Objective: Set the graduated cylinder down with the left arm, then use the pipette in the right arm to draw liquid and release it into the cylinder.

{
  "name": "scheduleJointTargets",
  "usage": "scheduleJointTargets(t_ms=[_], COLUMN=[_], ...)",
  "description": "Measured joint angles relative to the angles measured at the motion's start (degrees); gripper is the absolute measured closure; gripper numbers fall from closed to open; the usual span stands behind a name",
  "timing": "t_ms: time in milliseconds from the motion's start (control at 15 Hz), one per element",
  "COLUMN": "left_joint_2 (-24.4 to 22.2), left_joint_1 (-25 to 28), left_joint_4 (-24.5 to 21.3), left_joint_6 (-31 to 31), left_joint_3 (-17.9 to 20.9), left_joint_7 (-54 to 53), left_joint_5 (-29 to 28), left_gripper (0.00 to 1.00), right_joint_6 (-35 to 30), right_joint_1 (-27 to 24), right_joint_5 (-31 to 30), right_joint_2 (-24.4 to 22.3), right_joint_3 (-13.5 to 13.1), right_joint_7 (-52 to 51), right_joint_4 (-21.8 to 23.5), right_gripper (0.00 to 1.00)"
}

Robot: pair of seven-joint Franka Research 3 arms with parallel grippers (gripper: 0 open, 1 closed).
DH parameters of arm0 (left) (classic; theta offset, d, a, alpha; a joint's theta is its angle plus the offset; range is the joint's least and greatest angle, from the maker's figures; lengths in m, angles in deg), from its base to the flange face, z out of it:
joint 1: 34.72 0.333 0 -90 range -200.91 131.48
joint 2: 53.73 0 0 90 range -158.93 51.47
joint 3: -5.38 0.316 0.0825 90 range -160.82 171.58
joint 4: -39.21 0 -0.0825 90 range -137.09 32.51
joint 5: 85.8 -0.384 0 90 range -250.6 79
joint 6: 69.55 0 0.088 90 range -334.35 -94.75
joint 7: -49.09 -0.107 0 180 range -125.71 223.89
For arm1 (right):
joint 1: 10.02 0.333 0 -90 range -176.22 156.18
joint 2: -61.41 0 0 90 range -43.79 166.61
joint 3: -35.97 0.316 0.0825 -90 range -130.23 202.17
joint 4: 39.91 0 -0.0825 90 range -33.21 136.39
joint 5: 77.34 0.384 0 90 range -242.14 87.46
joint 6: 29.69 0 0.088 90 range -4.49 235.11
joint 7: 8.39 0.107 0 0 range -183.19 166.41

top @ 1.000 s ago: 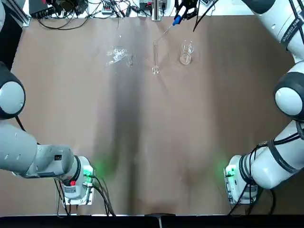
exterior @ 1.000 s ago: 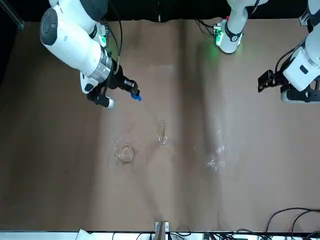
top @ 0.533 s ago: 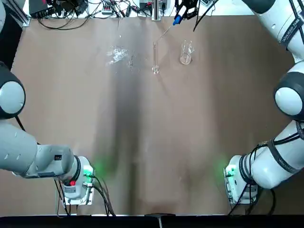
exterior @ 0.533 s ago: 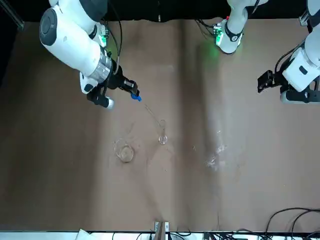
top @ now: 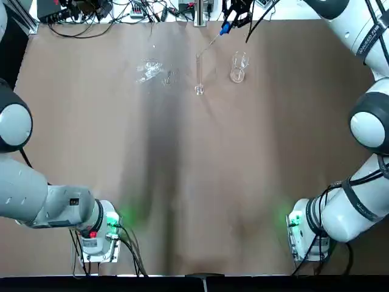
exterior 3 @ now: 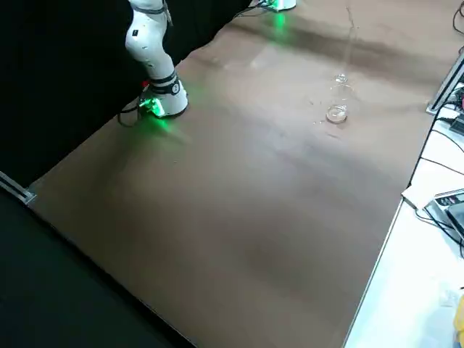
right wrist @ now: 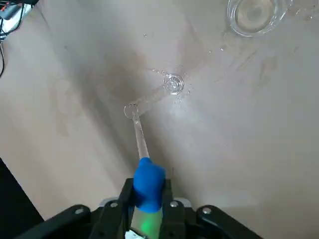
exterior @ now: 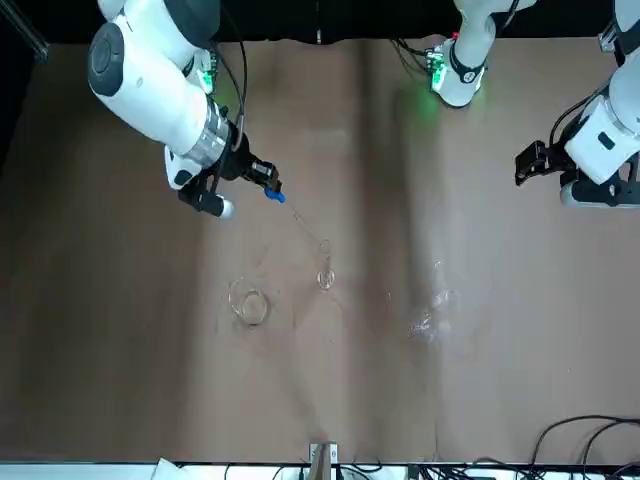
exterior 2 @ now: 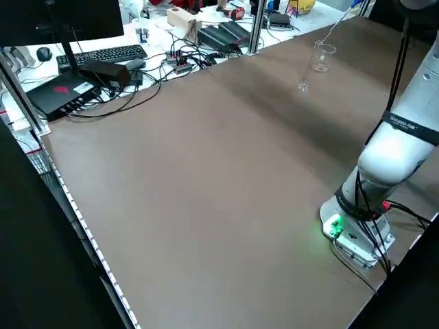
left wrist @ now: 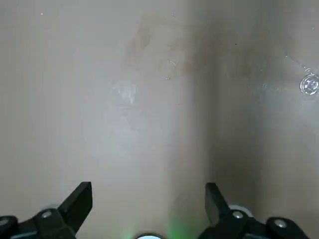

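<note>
Glass pipette [right wrist: 139, 133] tip (hard to see) meets graduated cylinder [right wrist: 152, 95] mouth

Most of the brown table [top: 194, 182] lies open between the two arm bases. At the far side two obstacles stand side by side: the graduated cylinder [top: 199, 73] and the beaker [top: 238, 67], with a narrow gap between them. The right gripper [exterior: 262, 180] with the pipette [exterior: 295, 217] hangs above the cylinder's mouth.
</note>
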Motion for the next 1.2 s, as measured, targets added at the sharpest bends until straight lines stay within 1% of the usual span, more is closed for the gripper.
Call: scheduleJointTargets(t_ms=[267,400,467,533,667,1200], left_joint_2=[0.0,0.0,0.0,0.0,0.0,0.0], left_joint_1=[0.0,0.0,0.0,0.0,0.0,0.0], left_joint_4=[0.0,0.0,0.0,0.0,0.0,0.0], left_joint_6=[0.0,0.0,0.0,0.0,0.0,0.0], left_joint_3=[0.0,0.0,0.0,0.0,0.0,0.0], left_joint_7=[0.0,0.0,0.0,0.0,0.0,0.0], left_joint_5=[0.0,0.0,0.0,0.0,0.0,0.0], left_gripper=[0.00,0.00,0.00,0.00,0.00,0.00], right_joint_6=[0.0,0.0,0.0,0.0,0.0,0.0], right_joint_1=[0.1,0.1,0.1,0.1,0.1,0.1], right_joint_5=[-0.2,-0.2,-0.3,-0.3,-0.3,-0.8], right_joint_2=[0.0,0.0,0.0,0.0,0.0,0.0], right_joint_3=[0.0,0.0,0.0,0.0,0.0,0.0], right_joint_7=[0.0,0.0,0.0,0.0,0.0,0.0], right_joint_4=[0.0,0.0,0.0,0.0,0.0,0.0], right_gripper=[0.74,0.76,0.79,0.79,0.88,0.91])
